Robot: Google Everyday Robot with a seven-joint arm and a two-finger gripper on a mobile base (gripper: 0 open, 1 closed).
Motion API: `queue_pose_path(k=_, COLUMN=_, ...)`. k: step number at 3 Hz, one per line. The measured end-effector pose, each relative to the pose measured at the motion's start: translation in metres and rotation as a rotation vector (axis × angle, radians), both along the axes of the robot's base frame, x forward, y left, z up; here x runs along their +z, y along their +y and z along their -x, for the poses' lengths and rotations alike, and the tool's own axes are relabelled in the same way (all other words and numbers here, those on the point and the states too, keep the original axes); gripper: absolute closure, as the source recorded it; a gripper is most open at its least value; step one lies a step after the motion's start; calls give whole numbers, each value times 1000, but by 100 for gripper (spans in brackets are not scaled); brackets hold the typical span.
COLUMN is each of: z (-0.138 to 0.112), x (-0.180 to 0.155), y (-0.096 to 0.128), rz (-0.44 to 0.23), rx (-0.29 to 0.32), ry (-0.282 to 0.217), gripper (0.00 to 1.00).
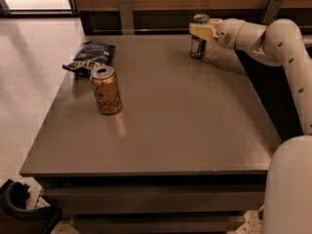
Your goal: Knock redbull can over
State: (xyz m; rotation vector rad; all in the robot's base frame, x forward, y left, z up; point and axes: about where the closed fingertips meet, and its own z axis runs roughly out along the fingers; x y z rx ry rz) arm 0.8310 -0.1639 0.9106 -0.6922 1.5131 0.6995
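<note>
The redbull can [198,47] is a slim blue-and-silver can with a silver top. It stands upright at the far right of the brown table [195,126]. My gripper [201,31] is at the end of the white arm reaching in from the right. It is up against the can's upper part, and its cream-coloured fingers cover the can's middle.
A wider gold can [106,90] with script lettering stands upright on the left part of the table. A dark blue chip bag [91,56] lies behind it near the left edge. A wooden wall with metal brackets runs behind the table.
</note>
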Motion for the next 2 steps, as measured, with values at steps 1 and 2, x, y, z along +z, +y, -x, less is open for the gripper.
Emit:
queue_pose_path(k=1, z=16, x=11, y=-4, rz=110, rx=37, ry=30, gripper=100)
queue_pose_path(k=2, z=30, x=19, y=-10, rz=223, rx=55, ry=56, gripper=100)
